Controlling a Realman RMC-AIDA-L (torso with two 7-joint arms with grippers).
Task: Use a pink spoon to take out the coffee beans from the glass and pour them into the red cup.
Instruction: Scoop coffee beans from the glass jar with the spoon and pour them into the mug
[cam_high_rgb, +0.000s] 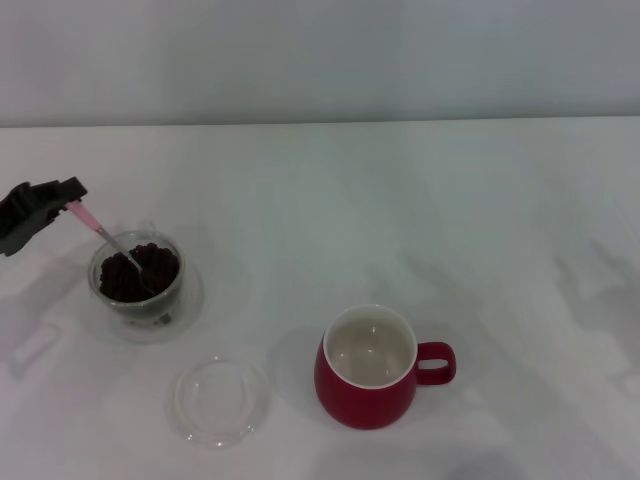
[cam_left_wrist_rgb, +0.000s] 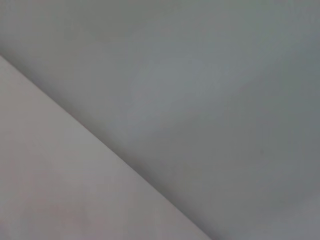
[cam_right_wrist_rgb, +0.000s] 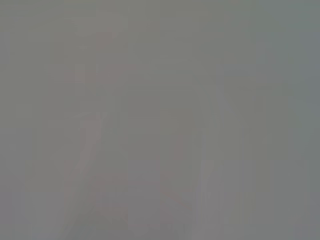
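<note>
In the head view the clear glass (cam_high_rgb: 137, 282) stands at the left, filled with dark coffee beans (cam_high_rgb: 140, 271). The pink spoon (cam_high_rgb: 105, 238) slants down into the beans, its pink handle end held by my left gripper (cam_high_rgb: 62, 203), which is shut on it at the far left, up and left of the glass. The red cup (cam_high_rgb: 370, 372) stands near the front middle, its handle to the right and its cream inside bare. The right gripper is out of view. The two wrist views show only blank grey surfaces.
The glass stands on a flat clear dish (cam_high_rgb: 190, 300). A round clear lid (cam_high_rgb: 221, 401) lies in front of it, left of the red cup. The white table (cam_high_rgb: 420, 210) runs back to a grey wall.
</note>
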